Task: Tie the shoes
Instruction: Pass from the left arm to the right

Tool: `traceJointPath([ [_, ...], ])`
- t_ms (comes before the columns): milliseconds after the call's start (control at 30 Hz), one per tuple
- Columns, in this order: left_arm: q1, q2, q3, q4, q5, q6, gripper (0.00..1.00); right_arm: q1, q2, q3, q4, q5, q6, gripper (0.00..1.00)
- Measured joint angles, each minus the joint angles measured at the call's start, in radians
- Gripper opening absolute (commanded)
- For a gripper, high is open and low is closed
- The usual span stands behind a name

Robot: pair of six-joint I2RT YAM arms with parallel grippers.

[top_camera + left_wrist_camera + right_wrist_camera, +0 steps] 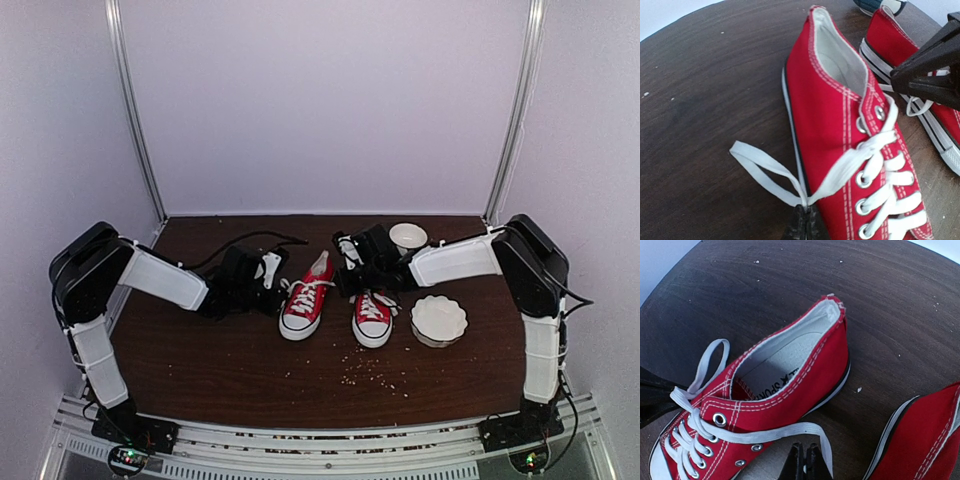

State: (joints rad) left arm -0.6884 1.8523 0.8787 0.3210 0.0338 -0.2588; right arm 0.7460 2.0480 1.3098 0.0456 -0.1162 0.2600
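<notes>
Two red sneakers stand mid-table, toes toward me: the left shoe (305, 300) and the right shoe (372, 318). My left gripper (268, 272) sits at the left shoe's left side. In the left wrist view it (806, 209) is shut on a white lace loop (757, 165) drawn out from the shoe (840, 130). My right gripper (350, 262) is between the two heels. In the right wrist view it (807, 450) is shut, with the shoe's other lace (790, 431) running to its tips and a white bit pinched between them. That shoe (790, 385) lies just ahead.
A scalloped white bowl (438, 320) sits right of the shoes and a white cup (408, 237) behind them. Crumbs (375, 372) lie in front. The right shoe (925, 440) is close beside my right gripper. Frame posts stand at the back corners.
</notes>
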Motion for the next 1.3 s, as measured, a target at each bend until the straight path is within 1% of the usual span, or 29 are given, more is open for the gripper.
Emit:
traceJointPath([
  [233,-0.034,0.044,0.047,0.003,0.042,0.013,0.0,0.018,0.0,0.064,-0.062,0.002,-0.021,0.0],
  [633,-0.058,0.042,0.044,0.001,0.086,0.023,0.0,0.022,0.0,0.074,-0.124,-0.04,-0.025,0.0],
  [867,-0.082,-0.004,-0.018,0.007,0.122,0.022,0.0,0.029,0.0,0.072,-0.138,-0.065,-0.021,0.0],
  [1100,-0.093,-0.043,-0.064,0.0,0.138,0.021,0.0,0.053,-0.002,0.034,-0.133,-0.081,-0.005,0.0],
  [1300,-0.113,-0.098,-0.096,-0.001,0.145,0.021,0.0,0.063,-0.039,-0.004,-0.123,-0.093,0.016,0.0],
])
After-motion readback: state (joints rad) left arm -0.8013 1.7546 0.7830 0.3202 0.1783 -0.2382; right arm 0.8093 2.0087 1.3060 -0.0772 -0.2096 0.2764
